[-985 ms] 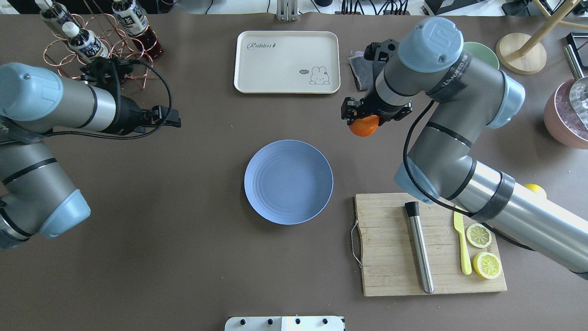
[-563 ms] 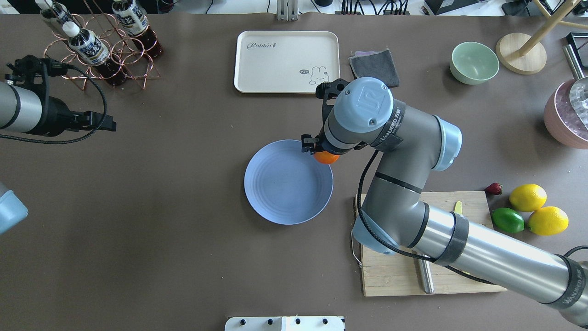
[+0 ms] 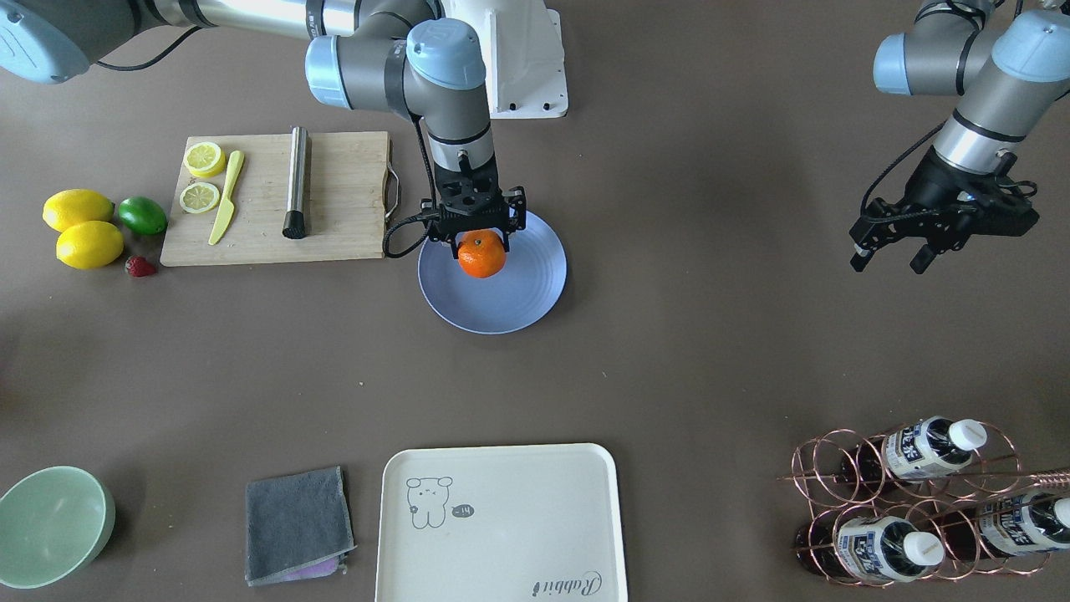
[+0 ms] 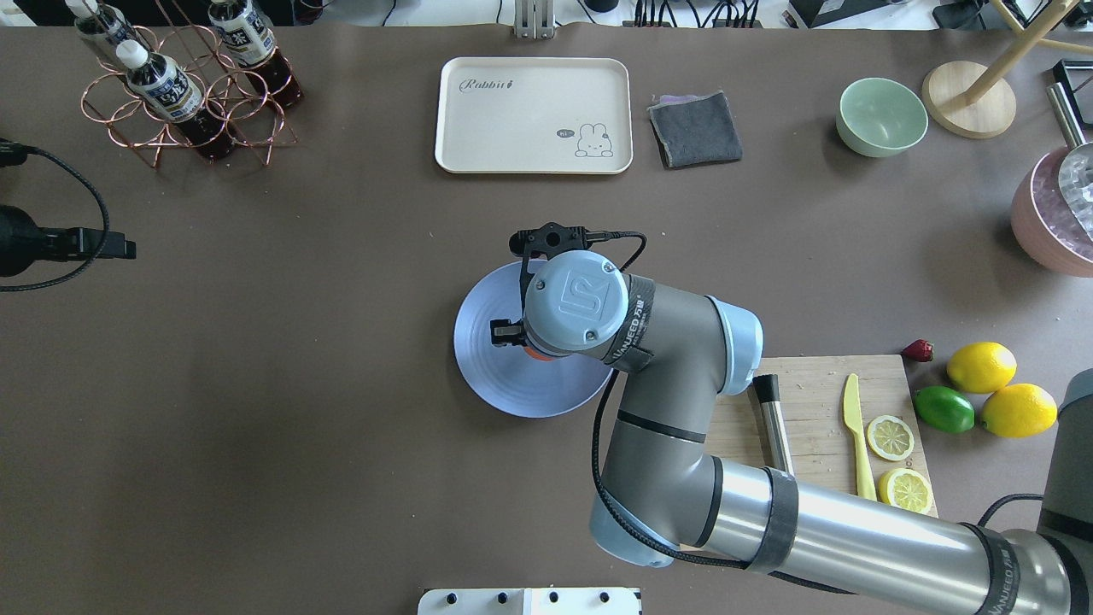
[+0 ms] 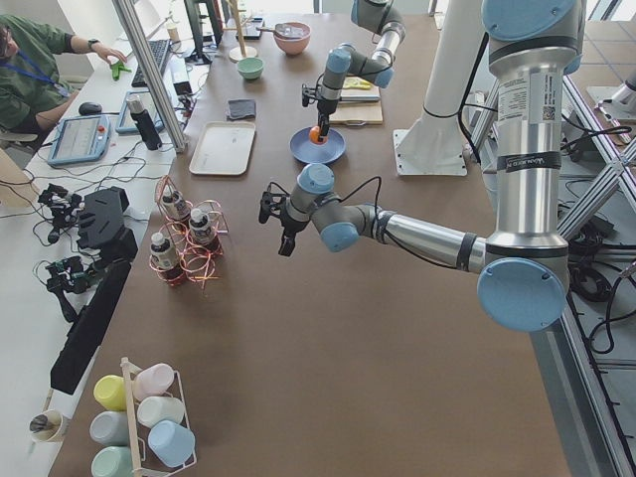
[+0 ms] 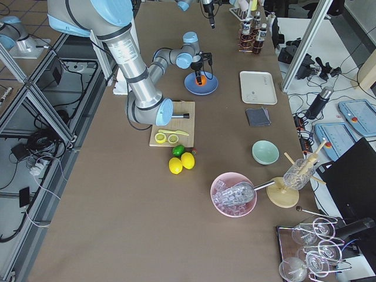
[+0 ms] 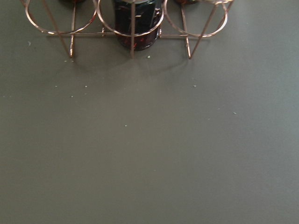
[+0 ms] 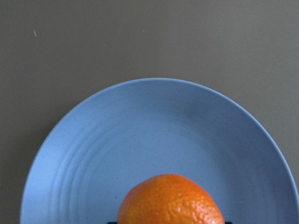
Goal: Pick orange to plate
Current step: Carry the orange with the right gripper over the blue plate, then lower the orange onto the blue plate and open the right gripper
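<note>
The orange (image 3: 481, 256) hangs over the plate (image 3: 522, 301), on the half nearer the robot's base. The right claw (image 3: 481, 244) pinches it from both sides, its two fingers closed onto the fruit's upper flanks. Whether the fruit's underside touches the plate cannot be told. The right wrist view shows it well inside the rim, with a wide arc of blue plate beyond it. In the overhead view the arm's wrist hides nearly all of the fruit.

On the right arm's side, the plate's rim lies near the metal handle of the cutting board (image 3: 351, 201) but apart from it. On the other sides the brown desk (image 3: 669, 376) runs broad. A wide stretch separates the plate from the cream tray (image 3: 501, 518) at the operators' edge, and another runs toward the left arm.

The left claw (image 3: 889, 261) hovers above the desk well apart from the plate, its fingers spread wide with nothing between them. The copper bottle rack (image 3: 911, 502) stands farther out toward the operators' edge. A grey cloth (image 3: 297, 522) and a green bowl (image 3: 50, 522) lie along that same edge. Two lemons (image 3: 88, 230) and a lime (image 3: 142, 215) sit just beyond the board's outer end.
</note>
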Motion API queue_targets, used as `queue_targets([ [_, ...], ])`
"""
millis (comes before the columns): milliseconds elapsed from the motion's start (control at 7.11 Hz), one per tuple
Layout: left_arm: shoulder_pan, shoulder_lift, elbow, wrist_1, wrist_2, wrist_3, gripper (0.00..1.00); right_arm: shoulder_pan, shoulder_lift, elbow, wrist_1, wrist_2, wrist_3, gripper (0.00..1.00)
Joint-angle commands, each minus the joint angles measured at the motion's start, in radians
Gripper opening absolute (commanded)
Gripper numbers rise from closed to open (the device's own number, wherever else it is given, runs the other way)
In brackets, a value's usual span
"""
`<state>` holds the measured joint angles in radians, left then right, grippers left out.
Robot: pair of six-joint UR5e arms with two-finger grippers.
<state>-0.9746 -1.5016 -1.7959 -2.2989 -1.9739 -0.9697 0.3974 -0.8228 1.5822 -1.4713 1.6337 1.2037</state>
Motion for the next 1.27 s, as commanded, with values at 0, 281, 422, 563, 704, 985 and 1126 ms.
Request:
queue_targets([
  [0,-0.019,0.027,0.016,-0.011,-0.002,0.000,0.98,-0.012,0.039,-0.071,0.006,-0.049,-0.012,0.00],
  [281,-0.038,0.038,0.009,-0.011,-0.043,0.002,0.98,-0.014,0.036,-0.096,0.009,-0.066,-0.012,0.99],
  [422,-0.071,0.034,0.015,-0.010,-0.096,0.003,0.98,-0.015,0.039,-0.090,0.014,-0.066,-0.013,1.00],
  [563,-0.078,0.037,0.013,-0.007,-0.102,0.029,0.98,0.001,0.039,-0.087,0.008,-0.048,-0.019,1.00],
  [704,-0.088,0.037,0.016,-0.001,-0.103,0.078,0.98,0.048,0.042,-0.073,0.000,0.027,-0.027,1.00],
  [985,-0.151,0.043,0.020,0.034,-0.130,0.111,0.98,0.165,0.039,0.104,-0.179,0.168,-0.045,1.00],
  [1126,-0.221,0.090,0.020,0.042,-0.182,0.217,0.98,0.220,0.034,0.202,-0.316,0.214,-0.121,1.00],
])
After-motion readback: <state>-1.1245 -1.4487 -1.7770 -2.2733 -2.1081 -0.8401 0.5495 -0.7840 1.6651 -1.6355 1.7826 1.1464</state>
